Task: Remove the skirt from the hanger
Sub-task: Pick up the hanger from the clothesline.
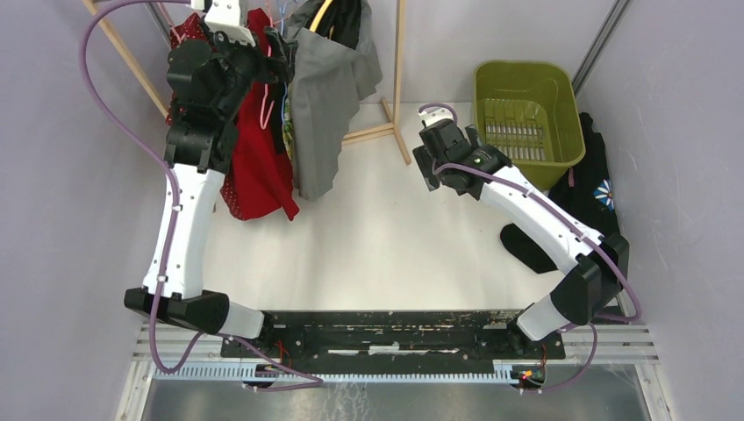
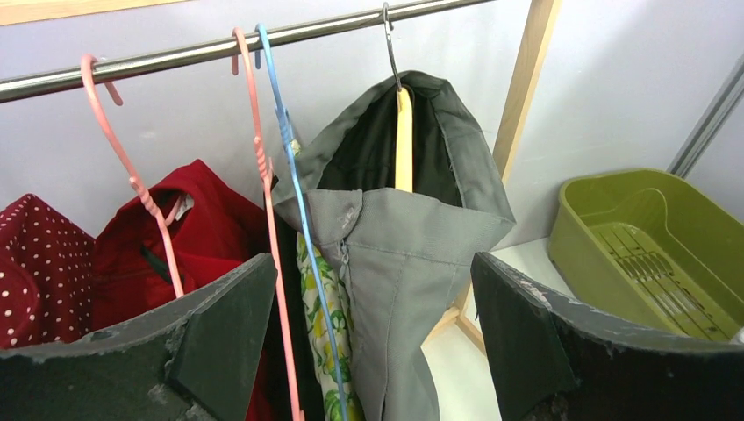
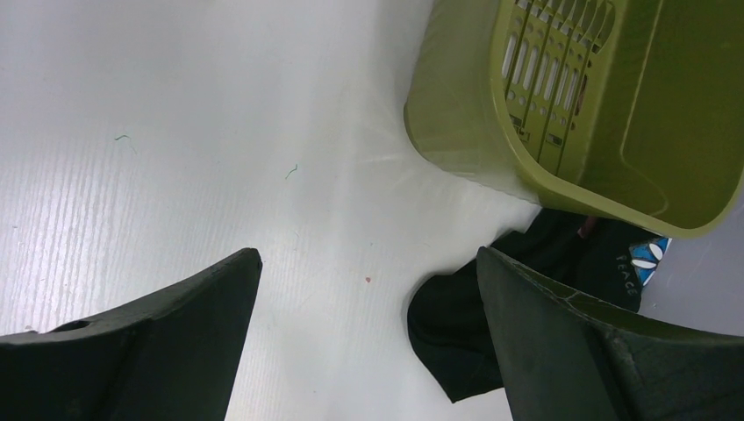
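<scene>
The grey skirt [image 1: 320, 114] [image 2: 412, 254] hangs on a pale wooden hanger [image 2: 404, 149] whose metal hook sits over the steel rail [image 2: 219, 48]. Its waistband is draped over the hanger's shoulders, with dark lining showing inside. My left gripper [image 1: 281, 53] [image 2: 373, 272] is raised to the rack and open. In the left wrist view the skirt shows in the gap beyond both fingers, which grip nothing. My right gripper [image 1: 432, 167] [image 3: 368, 263] is open over the white table, empty, well to the right of the rack.
Left of the skirt hang a floral garment [image 2: 320, 324], a red garment [image 1: 259, 167] [image 2: 193, 228] and a red polka-dot one [image 2: 35, 263], on pink and blue wire hangers. A green basket [image 1: 526, 114] [image 3: 605, 96] stands back right, with a black garment [image 1: 597, 175] [image 3: 456, 333] beside it. The rack's wooden posts [image 1: 399, 61] stand behind.
</scene>
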### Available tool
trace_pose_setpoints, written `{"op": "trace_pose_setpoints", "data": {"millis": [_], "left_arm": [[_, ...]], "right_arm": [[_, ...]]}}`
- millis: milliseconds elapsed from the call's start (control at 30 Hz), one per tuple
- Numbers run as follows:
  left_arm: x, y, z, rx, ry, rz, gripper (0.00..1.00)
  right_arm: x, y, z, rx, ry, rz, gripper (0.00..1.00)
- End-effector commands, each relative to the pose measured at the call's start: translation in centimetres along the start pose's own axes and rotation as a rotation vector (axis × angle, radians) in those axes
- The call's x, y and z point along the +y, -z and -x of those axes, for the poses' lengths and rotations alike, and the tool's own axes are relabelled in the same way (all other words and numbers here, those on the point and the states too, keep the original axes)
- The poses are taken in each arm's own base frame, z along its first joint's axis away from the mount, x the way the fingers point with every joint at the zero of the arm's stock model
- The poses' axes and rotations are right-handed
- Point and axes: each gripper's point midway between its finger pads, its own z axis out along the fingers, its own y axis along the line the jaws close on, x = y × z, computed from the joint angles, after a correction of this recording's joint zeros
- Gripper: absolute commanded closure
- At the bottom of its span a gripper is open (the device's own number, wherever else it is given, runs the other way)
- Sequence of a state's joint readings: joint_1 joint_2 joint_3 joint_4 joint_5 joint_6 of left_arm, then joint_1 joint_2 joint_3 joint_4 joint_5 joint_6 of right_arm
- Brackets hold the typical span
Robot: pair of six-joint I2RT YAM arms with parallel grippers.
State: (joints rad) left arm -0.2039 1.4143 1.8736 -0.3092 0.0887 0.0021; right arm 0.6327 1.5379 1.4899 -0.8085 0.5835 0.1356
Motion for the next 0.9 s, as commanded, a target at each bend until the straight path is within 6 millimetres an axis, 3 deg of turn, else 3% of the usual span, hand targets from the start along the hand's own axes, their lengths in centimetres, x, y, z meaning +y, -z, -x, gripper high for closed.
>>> {"op": "trace_pose_setpoints", "data": {"millis": [0,133,200,367,433,567,867], "left_arm": [[0.2,-1.4,0.9,-0.020,-0.074,-0.019,0.11],[1.4,-2.3,1.6,-0.061,-0.120,0.030,0.11],[2.9,-2.1,1.3,-0.056,-0.147,0.110,0.11],[10.5,0.8,0.8,-0.049,-0.131,0.484,0.11],[12.0,1.6,1.1,-0.071,-0.100,0.536,0.11],[12.6,1.7,1.5,-0.084,-0.085,0.554,0.12],[13.6,-1.7,-2.3,-0.018,-0.019,0.500,0.25]], "right_arm": [[-0.4,0.2,1.6,-0.050,-0.046,-0.016,0.00],[-0.9,0.0,2.7,-0.067,-0.047,-0.051,0.00],[-0.6,0.0,3.5,-0.072,-0.039,-0.040,0.00],[-0.2,-0.4,4.2,-0.074,-0.028,-0.030,0.00],[0.2,-0.8,3.9,-0.061,-0.025,-0.022,0.00],[0.9,-1.3,3.2,-0.042,-0.029,0.000,0.00],[0.5,-0.8,2.8,-0.049,-0.034,-0.002,0.00]]}}
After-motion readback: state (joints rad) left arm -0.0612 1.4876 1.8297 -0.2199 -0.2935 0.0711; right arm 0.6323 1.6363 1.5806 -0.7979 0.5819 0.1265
